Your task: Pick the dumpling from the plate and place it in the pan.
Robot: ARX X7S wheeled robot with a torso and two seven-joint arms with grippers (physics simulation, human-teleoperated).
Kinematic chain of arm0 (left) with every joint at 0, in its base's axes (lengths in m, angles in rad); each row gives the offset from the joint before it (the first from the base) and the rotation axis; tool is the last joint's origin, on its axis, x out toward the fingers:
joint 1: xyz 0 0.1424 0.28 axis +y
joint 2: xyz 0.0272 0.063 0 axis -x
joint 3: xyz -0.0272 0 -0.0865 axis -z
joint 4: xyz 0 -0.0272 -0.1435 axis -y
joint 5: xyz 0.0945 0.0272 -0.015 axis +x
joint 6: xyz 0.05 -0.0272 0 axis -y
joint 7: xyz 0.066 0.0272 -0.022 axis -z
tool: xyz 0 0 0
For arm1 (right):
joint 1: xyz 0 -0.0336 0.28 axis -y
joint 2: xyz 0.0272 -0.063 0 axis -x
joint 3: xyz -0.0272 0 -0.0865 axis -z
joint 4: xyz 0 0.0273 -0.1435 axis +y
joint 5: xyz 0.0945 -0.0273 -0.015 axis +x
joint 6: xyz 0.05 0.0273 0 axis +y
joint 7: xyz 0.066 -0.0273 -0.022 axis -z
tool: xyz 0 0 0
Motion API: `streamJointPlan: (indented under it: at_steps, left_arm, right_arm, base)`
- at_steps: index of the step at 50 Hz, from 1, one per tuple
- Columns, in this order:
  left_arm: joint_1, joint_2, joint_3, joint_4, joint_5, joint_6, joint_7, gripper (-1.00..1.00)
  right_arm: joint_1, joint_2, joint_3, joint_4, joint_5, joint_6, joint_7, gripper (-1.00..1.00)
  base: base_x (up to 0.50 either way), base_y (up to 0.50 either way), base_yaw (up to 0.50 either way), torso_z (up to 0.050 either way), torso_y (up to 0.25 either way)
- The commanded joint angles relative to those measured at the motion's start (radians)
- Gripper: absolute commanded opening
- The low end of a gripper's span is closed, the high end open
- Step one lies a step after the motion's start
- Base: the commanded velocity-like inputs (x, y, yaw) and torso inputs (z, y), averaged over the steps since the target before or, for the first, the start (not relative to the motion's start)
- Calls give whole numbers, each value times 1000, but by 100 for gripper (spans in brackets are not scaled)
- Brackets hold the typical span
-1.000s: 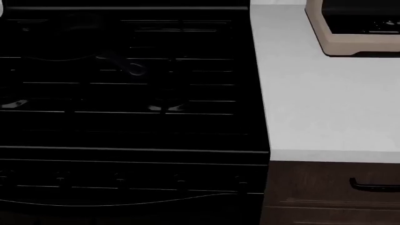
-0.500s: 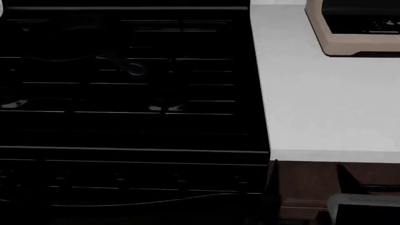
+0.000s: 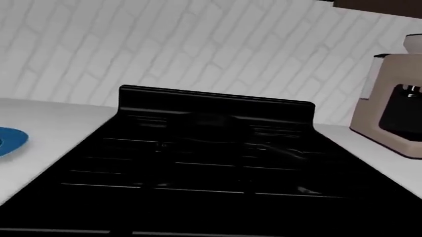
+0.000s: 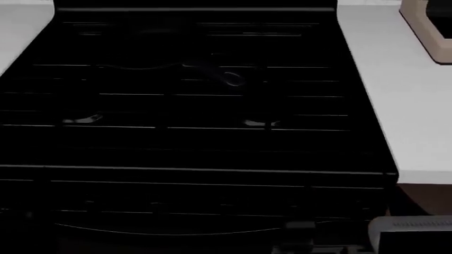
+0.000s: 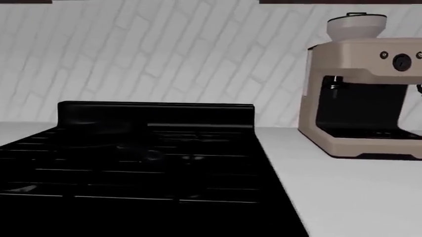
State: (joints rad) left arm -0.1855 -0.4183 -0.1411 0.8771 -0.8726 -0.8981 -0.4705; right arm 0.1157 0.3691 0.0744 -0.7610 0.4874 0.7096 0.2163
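Observation:
The black pan [image 4: 141, 50] sits on the back burners of the black stove and is hard to tell from the grates. Its long handle [image 4: 211, 71] points to the front right and ends in a ring. The pan also shows faintly in the left wrist view [image 3: 211, 121]. Only the rim of the blue plate [image 3: 10, 140] shows, on the white counter left of the stove. The dumpling is out of view. A grey block of my right arm [image 4: 409, 235] shows at the lower right, with its jaws lost against the dark stove front. My left gripper shows faintly at the lower left, dark against the stove front.
The black stove [image 4: 198, 148] fills most of the head view, with white counter on its left [image 4: 21, 32] and right [image 4: 403, 95]. A beige coffee machine [image 5: 362, 94] stands at the back of the right counter. A white brick wall stands behind.
The head view has shifted left: the stove and coffee machine slid right and the left counter came into view. The grey block of my right arm has risen into view at the lower right.

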Motion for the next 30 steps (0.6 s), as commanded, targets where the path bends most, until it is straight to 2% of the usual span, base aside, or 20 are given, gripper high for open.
streamJointPlan:
  at_steps: [1, 30]
  left_arm:
    - [4, -6, 8, 10, -3, -4, -9, 100]
    - [43, -14, 13, 17, -1, 30, -7, 100]
  right_arm:
    - [-9, 9, -12, -3, -12, -9, 2, 100]
    - [-55, 18, -28, 0, -35, -50, 8, 100]
  base:
    - [0, 500, 0, 0, 0]
    - [0, 500, 0, 0, 0]
